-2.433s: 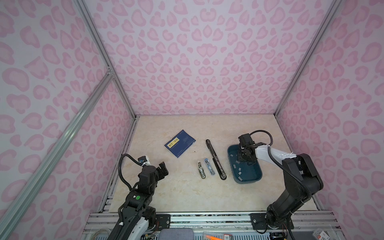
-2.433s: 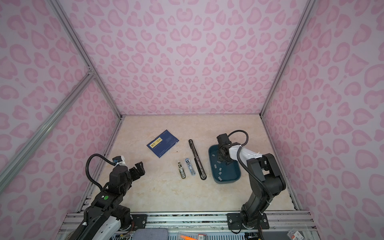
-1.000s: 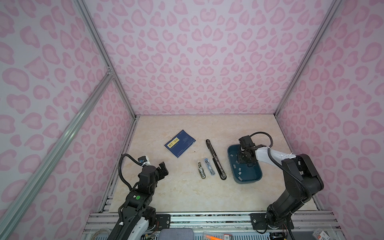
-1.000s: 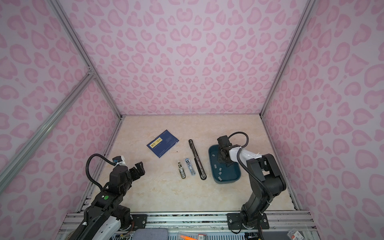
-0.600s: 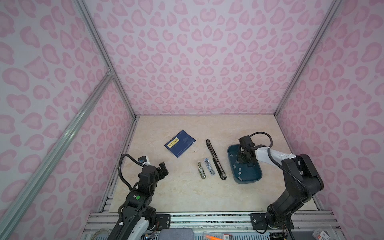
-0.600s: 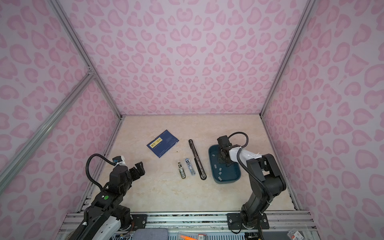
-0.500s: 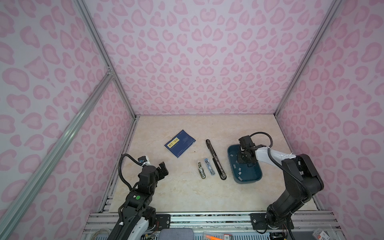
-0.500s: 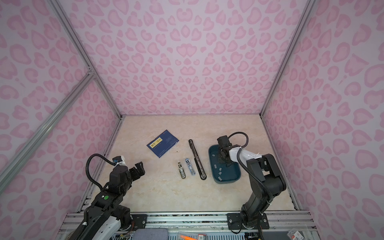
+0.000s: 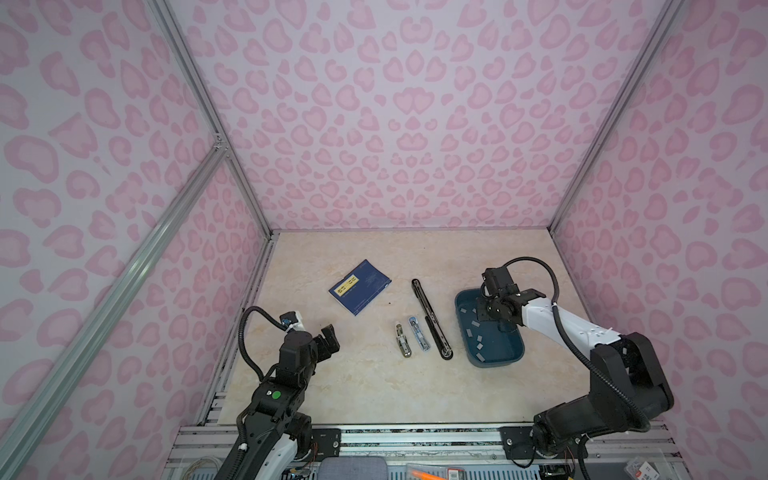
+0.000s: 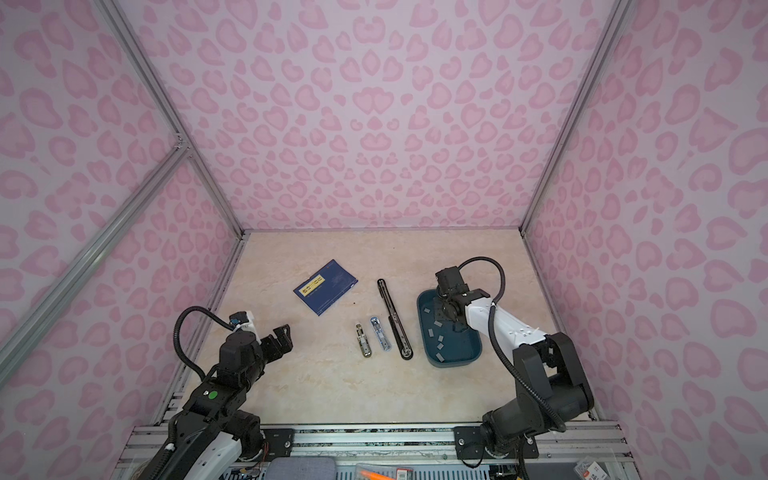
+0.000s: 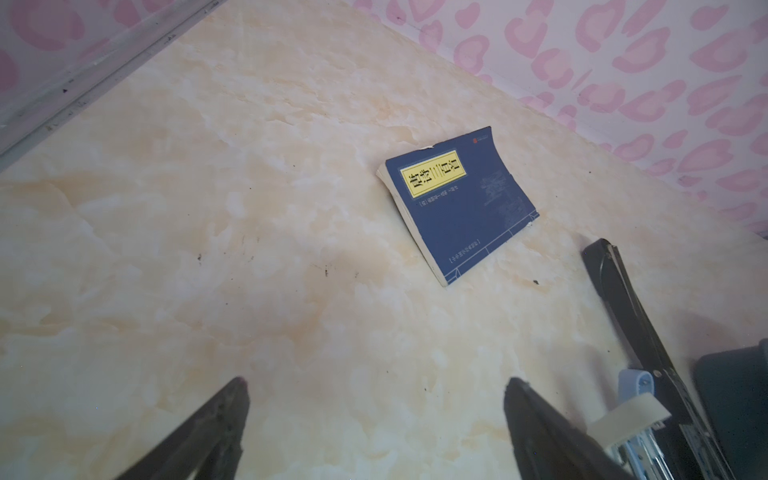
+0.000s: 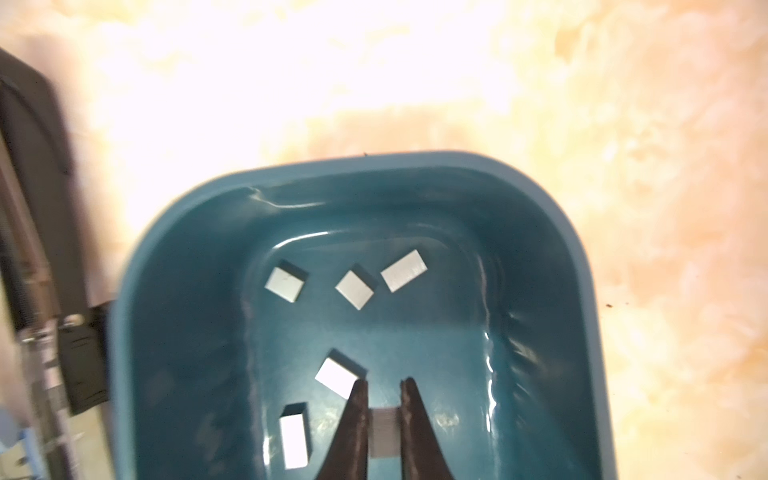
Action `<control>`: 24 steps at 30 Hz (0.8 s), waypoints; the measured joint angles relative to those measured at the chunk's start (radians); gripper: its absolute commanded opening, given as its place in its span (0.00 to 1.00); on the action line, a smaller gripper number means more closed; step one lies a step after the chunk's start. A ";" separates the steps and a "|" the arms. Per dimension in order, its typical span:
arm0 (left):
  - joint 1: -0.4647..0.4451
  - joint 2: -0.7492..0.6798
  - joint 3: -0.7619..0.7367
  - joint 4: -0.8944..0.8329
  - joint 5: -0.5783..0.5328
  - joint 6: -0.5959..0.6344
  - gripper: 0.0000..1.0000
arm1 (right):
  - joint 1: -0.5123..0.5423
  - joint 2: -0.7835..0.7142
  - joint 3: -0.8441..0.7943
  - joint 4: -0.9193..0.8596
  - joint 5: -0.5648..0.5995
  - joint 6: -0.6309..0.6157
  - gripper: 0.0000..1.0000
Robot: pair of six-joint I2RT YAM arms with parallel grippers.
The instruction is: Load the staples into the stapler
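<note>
Right hand (image 12: 384, 382) pinches 1 strip (image 12: 384, 432), 5 staples (image 12: 354, 289) nearby in tray (image 12: 519, 249).

Soft even light, bowed wide-angle edges, tabletop (image 12: 291, 62) blown out (right wrist), slight blur

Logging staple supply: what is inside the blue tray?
Several loose staple strips lie on the tray floor; the right gripper pinches another. The floor beneath the gripper is hidden.
</note>
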 measured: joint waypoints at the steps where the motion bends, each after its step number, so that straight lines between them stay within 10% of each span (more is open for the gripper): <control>1: 0.000 -0.003 -0.002 0.002 0.007 0.003 0.97 | 0.014 -0.014 0.005 -0.003 0.006 0.003 0.12; 24: -0.003 -0.178 -0.038 -0.021 0.179 0.009 0.97 | 0.516 -0.053 -0.121 0.203 0.180 0.154 0.10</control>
